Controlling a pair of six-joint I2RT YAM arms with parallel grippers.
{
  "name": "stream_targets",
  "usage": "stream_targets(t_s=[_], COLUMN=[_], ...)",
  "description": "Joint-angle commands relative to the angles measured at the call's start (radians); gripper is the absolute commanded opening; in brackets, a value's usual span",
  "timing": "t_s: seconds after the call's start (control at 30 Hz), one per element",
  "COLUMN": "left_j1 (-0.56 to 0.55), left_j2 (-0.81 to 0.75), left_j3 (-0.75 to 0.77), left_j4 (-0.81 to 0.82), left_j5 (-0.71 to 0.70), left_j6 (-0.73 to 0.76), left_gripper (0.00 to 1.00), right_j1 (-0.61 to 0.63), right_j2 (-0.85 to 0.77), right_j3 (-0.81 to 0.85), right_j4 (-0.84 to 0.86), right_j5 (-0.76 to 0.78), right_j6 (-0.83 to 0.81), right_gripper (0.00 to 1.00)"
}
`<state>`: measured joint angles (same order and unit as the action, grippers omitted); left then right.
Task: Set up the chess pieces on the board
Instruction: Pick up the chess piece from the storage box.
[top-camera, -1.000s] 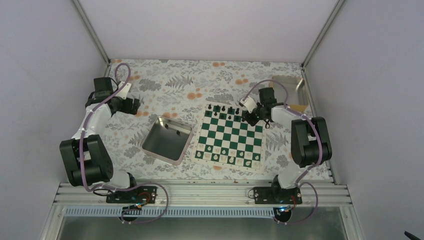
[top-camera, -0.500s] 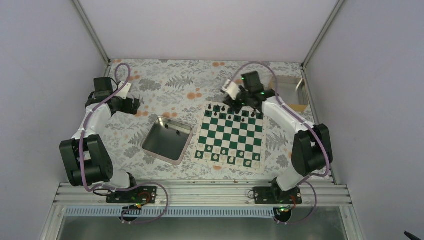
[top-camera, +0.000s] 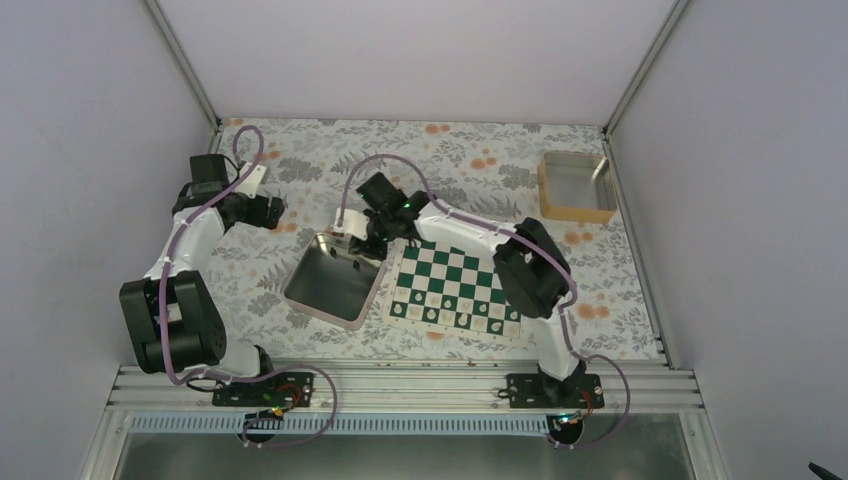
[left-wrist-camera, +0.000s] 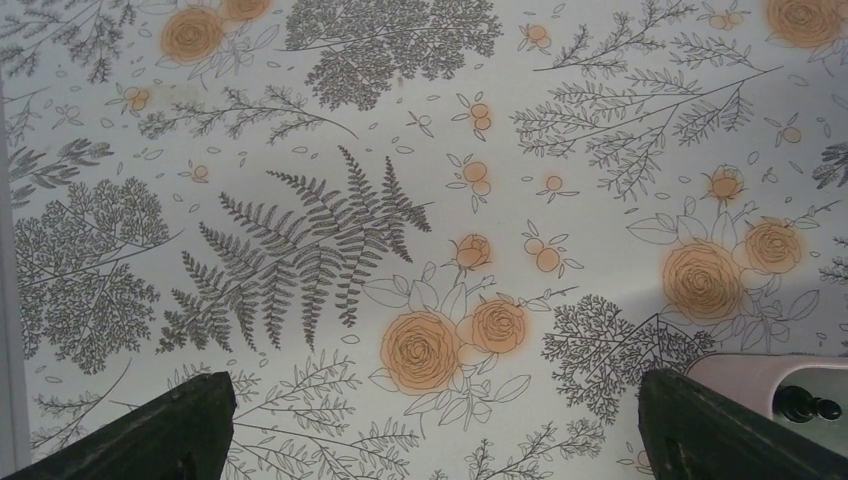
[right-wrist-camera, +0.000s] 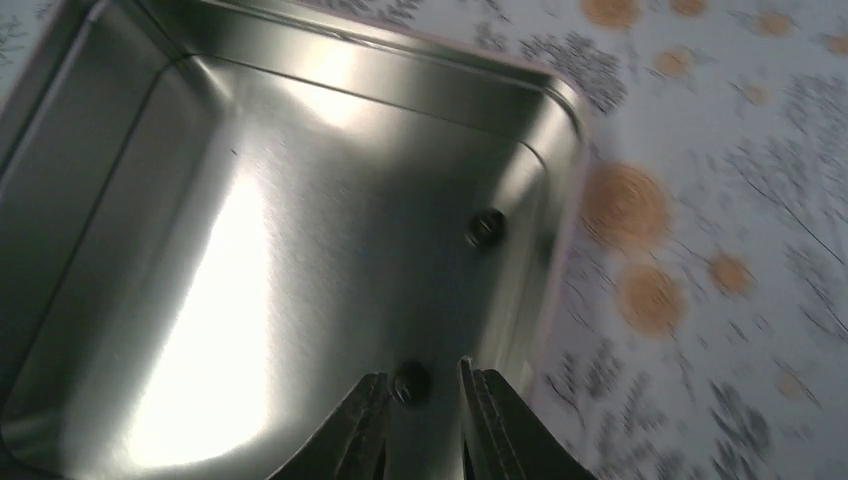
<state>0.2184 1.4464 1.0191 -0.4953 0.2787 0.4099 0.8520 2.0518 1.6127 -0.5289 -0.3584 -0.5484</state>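
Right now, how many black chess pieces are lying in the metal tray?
2. One chess piece sits below the right gripper's part-open fingertips by the tray wall; the other chess piece lies farther along that wall. More may hide outside the frame.

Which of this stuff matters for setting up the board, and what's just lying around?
For the job:
black chess pieces, in the metal tray
chessboard
right gripper, part open above one piece

Lying about:
tan-edged box, far right corner
floral tablecloth

The right end effector (right-wrist-camera: 420, 378) hovers over the metal tray (right-wrist-camera: 200, 180), its fingertips narrowly parted above one dark chess piece (right-wrist-camera: 410, 382). A second piece (right-wrist-camera: 487, 228) lies nearer the tray's right wall.
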Motion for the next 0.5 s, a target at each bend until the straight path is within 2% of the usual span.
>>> stream_targets(t_s=[0.0, 0.23, 0.47], left_j1=[-0.011, -0.015, -0.016], left_j2=[-0.026, -0.031, -0.029], left_j3=[-0.008, -0.017, -0.019], left_j4=[0.005, 0.009, 0.016], left_j5=[0.035, 0.048, 0.063], left_j6=[0.015, 0.018, 0.021], left_gripper=[1.00, 1.00, 1.00], right_j1=[0.046, 0.082, 0.095], right_j2=[0.050, 0.192, 0.253], right_j3=[0.088, 0.207, 0.260], right_j4=[0.025, 0.016, 0.021], right_j5=[0.002, 0.009, 0.044], right_j6=[0.009, 0.004, 0.007], right_gripper=[0.22, 0.22, 0.23])
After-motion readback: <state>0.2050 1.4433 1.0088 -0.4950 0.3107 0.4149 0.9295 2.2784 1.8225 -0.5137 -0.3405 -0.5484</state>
